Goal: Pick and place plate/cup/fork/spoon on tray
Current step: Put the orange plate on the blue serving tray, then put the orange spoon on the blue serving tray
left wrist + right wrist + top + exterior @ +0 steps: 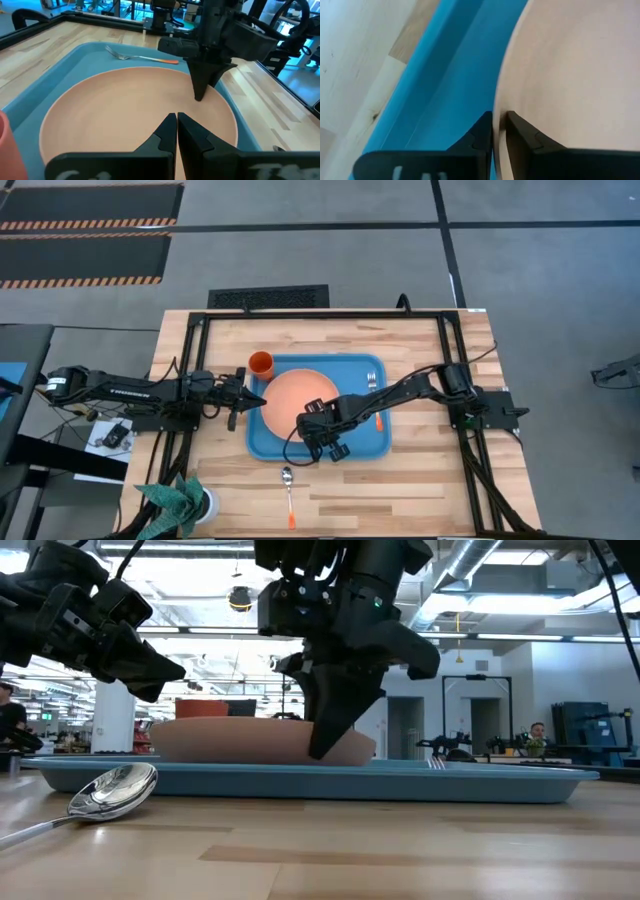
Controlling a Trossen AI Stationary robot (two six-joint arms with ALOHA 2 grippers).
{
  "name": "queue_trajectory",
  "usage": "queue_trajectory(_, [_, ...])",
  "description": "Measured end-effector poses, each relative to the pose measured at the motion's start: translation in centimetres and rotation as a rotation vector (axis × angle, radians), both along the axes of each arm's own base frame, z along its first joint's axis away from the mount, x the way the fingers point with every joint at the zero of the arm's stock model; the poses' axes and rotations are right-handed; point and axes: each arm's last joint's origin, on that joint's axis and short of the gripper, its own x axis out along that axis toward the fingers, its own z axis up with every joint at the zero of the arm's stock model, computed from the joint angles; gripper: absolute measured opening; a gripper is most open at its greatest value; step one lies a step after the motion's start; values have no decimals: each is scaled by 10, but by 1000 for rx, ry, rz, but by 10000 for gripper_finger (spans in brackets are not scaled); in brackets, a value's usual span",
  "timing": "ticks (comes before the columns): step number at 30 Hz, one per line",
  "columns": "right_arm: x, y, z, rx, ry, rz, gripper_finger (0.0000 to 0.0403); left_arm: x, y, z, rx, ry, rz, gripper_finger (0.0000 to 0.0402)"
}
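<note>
So the right gripper is partly open around the plate rim — plate's sitting in the tray. The high and low views show the spoon outside the tray — left gripper closed beside the plate.

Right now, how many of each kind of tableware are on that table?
Plate: 1
Cup: 1
Fork: 1
Spoon: 1
Tray: 1
Total: 5
</note>
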Motion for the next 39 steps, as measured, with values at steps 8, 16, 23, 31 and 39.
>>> queue_trajectory(8, [0, 3, 0, -4, -3, 3, 61, 0, 0, 0, 0, 0, 0, 0])
queue_trajectory(16, [-1, 5, 2, 12, -4, -32, 98, 0, 0, 0, 4, -1, -1, 0])
queue_trajectory(23, [-1, 4, 3, 10, -7, -42, 170, 0, 0, 0, 7, 0, -1, 0])
queue_trajectory(31, [-7, 3, 22, 3, 37, -61, 184, 0, 0, 0, 17, -2, -4, 0])
queue_trajectory(39, [-17, -4, 62, 41, -33, -130, 106, 0, 0, 0, 18, 0, -5, 0])
